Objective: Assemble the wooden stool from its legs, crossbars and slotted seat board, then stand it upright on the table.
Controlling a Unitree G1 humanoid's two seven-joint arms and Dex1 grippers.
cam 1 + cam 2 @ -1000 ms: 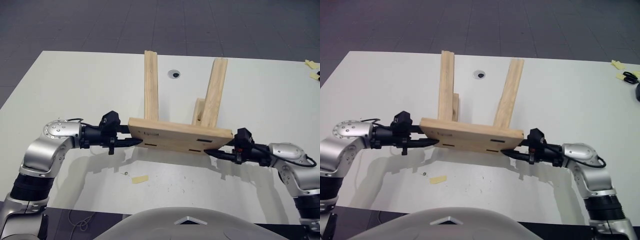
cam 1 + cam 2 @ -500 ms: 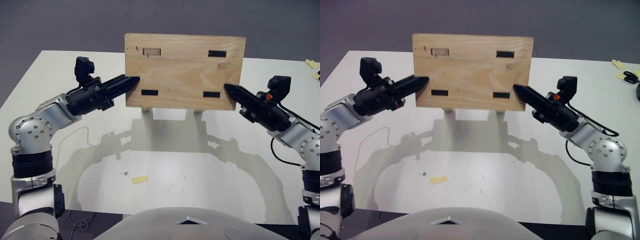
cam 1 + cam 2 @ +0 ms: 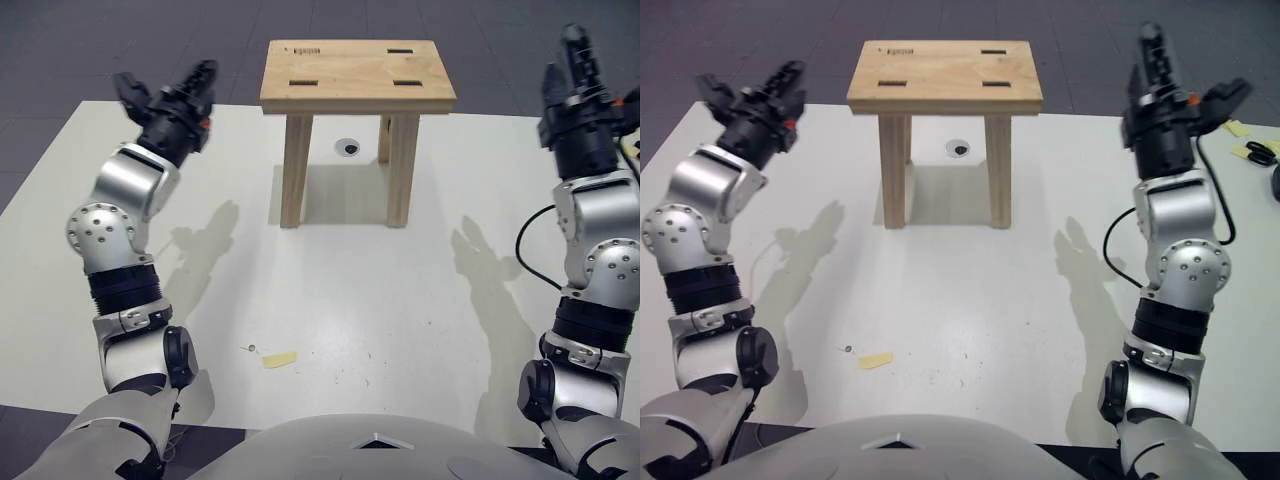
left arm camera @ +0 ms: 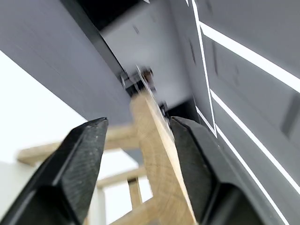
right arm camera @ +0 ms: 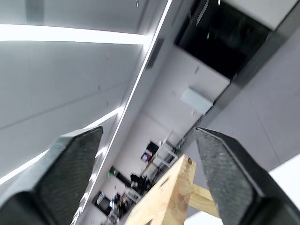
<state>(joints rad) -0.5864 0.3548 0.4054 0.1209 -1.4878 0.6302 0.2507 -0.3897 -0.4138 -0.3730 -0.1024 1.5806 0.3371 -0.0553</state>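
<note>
The left claw is open, its 2 fingers spread with nothing between them, raised in the air to the left of the stool and well apart from it. The right claw is likewise open and holds nothing, raised to the right of the stool, also well apart. The stool stands upright on the white surface, its slotted seat board on top showing 4 dark slots. Just behind the stool's legs a round grommet sits in the surface. Nearer than the stool, to its left, lies a small yellow tape scrap
</note>
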